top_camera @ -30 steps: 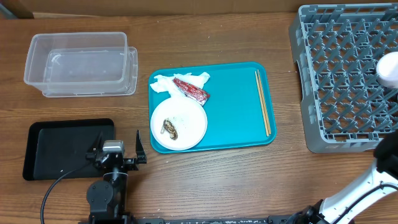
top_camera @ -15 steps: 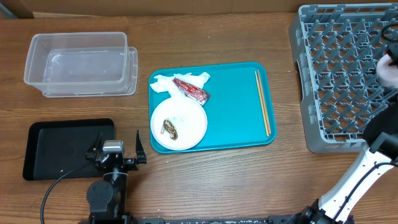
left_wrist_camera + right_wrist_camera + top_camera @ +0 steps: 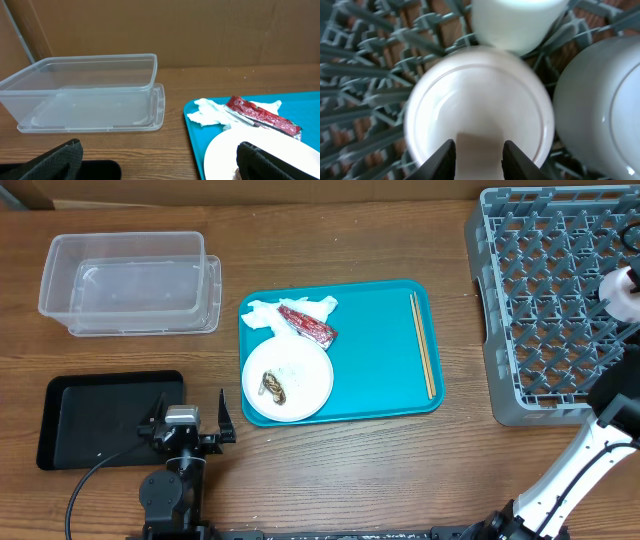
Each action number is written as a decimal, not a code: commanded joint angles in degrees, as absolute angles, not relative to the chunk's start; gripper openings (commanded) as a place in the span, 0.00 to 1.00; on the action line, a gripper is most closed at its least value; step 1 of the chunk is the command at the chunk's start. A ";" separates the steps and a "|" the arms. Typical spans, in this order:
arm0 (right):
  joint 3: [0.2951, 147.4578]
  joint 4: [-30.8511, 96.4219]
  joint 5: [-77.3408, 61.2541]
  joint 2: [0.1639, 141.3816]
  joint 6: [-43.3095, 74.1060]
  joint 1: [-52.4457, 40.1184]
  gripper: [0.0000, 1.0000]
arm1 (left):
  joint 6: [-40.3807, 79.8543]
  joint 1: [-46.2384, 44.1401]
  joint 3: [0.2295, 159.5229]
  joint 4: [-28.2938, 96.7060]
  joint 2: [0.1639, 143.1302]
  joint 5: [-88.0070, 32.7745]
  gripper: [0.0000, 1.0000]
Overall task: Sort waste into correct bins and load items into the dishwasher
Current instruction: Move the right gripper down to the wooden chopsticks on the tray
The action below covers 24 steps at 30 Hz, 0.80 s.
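1. White bowl (image 3: 480, 100) is sitting between pegs at the dish rack's (image 3: 540, 300) right edge, propped for washing.
2. Right gripper (image 3: 479, 150) is hanging at its near rim; whether it is pinching is unclear.
3. Left gripper (image 3: 190, 415) is idling, spread wide.

Matt wood-grain table (image 3: 350, 470). Smooth plastic teal tray (image 3: 375, 360) – on it crumpled paper napkin (image 3: 258, 315), shiny red wrapper (image 3: 306, 324), glossy white plate (image 3: 310, 385), bare wooden chopsticks (image 3: 423, 358). Left of it clear plastic tub (image 3: 60, 280), matt black tray (image 3: 45, 430); right – grey plastic rack (image 3: 540, 290).
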State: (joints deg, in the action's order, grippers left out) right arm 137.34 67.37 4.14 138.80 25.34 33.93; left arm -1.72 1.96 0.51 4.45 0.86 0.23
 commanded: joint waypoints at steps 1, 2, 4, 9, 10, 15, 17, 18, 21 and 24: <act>142.04 67.92 -9.58 128.86 21.85 33.71 0.34 | -2.61 2.00 0.27 4.43 0.25 0.19 1.00; 142.28 68.62 -15.25 127.26 20.08 33.71 0.37 | -2.61 2.00 0.27 4.43 0.25 0.19 1.00; 142.28 70.61 -35.66 122.91 14.61 33.30 0.42 | -2.61 2.00 0.27 4.43 0.25 0.19 0.99; 142.26 84.58 -55.51 118.08 -0.36 26.46 0.73 | -2.61 2.00 0.27 4.43 0.25 0.19 1.00; 142.26 86.54 -54.11 118.06 -2.20 24.80 0.73 | -2.61 2.00 0.27 4.43 0.25 0.19 1.00; 140.38 93.03 -28.27 119.02 -0.89 11.75 0.74 | -2.61 2.00 0.27 4.43 0.25 0.19 1.00; 138.76 93.89 -18.83 119.81 1.61 6.79 0.69 | -2.61 2.00 0.27 4.43 0.25 0.19 1.00; 137.32 93.86 -15.49 120.16 2.55 4.45 0.66 | -2.61 2.00 0.27 4.43 0.25 0.19 0.99; 127.72 90.65 -3.86 120.62 6.26 -3.66 0.62 | -2.61 2.00 0.27 4.43 0.25 0.19 1.00; 116.01 82.08 1.91 120.62 8.54 -8.27 0.55 | -2.61 2.00 0.27 4.43 0.25 0.19 1.00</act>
State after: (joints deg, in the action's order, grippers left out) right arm 125.10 88.42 -10.11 120.99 5.17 -5.45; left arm -1.72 1.96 0.51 4.45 0.86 0.21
